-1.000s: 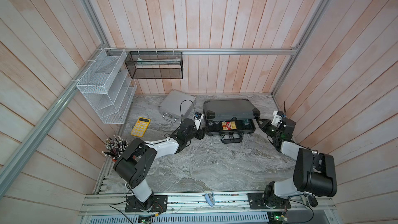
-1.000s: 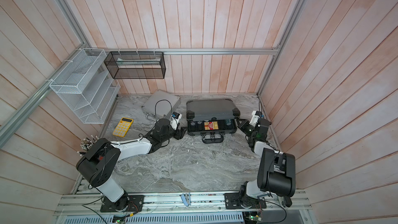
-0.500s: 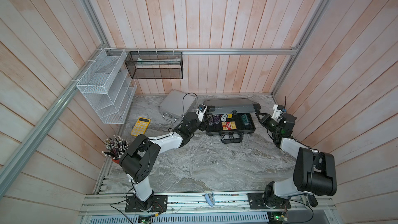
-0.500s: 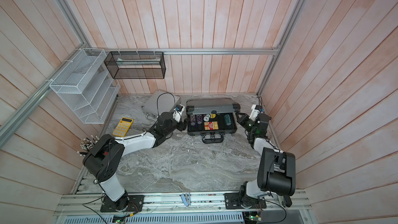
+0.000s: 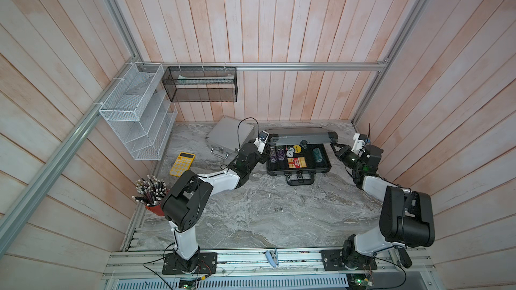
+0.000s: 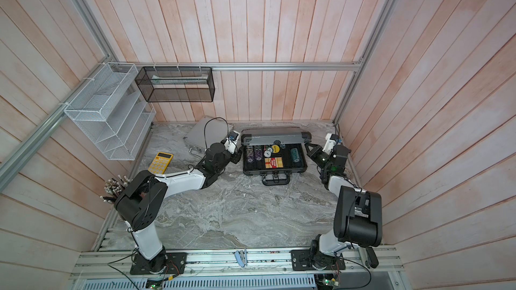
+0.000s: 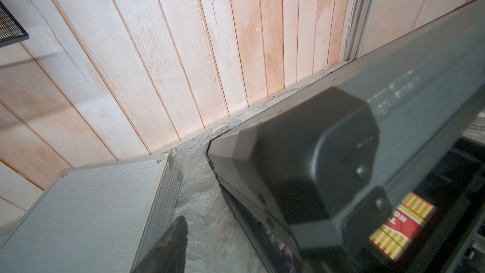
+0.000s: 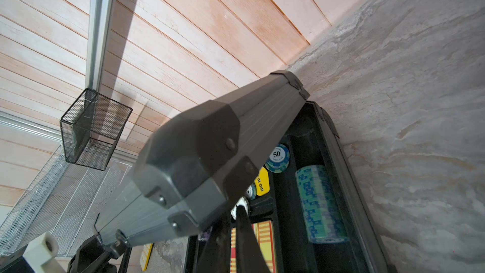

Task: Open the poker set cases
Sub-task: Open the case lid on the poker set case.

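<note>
While the dark case (image 5: 301,137) gapes between two claws, right claw (image 5: 334,146) closed, left claw (image 5: 263,155) open, one silver case (image 5: 229,135) lies beside it.

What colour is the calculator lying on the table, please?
The calculator is yellow, seen best in a top view.

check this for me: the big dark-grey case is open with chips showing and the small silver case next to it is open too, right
Not quite: the silver case is shut, its lid flat down, as both top views and the left wrist view show. The dark-grey case is open with chips showing, as you said.
</note>
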